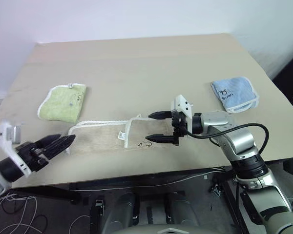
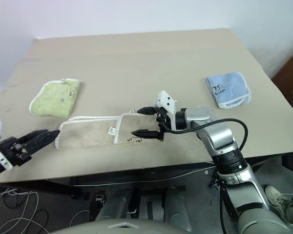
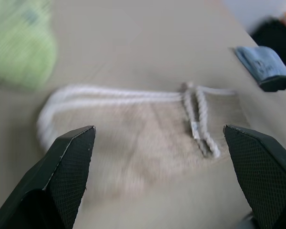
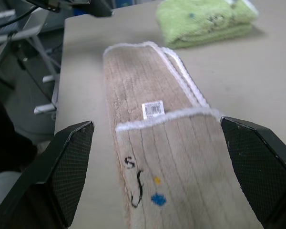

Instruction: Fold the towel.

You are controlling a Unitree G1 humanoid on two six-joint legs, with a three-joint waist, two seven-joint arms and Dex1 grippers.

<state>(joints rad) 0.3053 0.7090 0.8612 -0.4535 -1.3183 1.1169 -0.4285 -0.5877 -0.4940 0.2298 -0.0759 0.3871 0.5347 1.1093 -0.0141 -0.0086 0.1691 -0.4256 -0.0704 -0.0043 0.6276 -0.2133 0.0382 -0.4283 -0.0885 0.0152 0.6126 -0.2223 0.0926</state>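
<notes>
You've got both claws, left (image 1: 58, 143) and right (image 1: 156, 127), wide open and empty; towel (image 1: 107, 136) looks soft, floppy, so pinch its 9 o'clock white-edged end.

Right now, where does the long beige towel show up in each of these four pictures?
Left eye view: towel lies near the table's front edge, between the two grippers.
Right eye view: towel in the same spot.
Left wrist view: towel stretches across the middle.
Right wrist view: towel runs away lengthwise.
Shared landmark: the green cloth beyond the towel's far end.
</notes>
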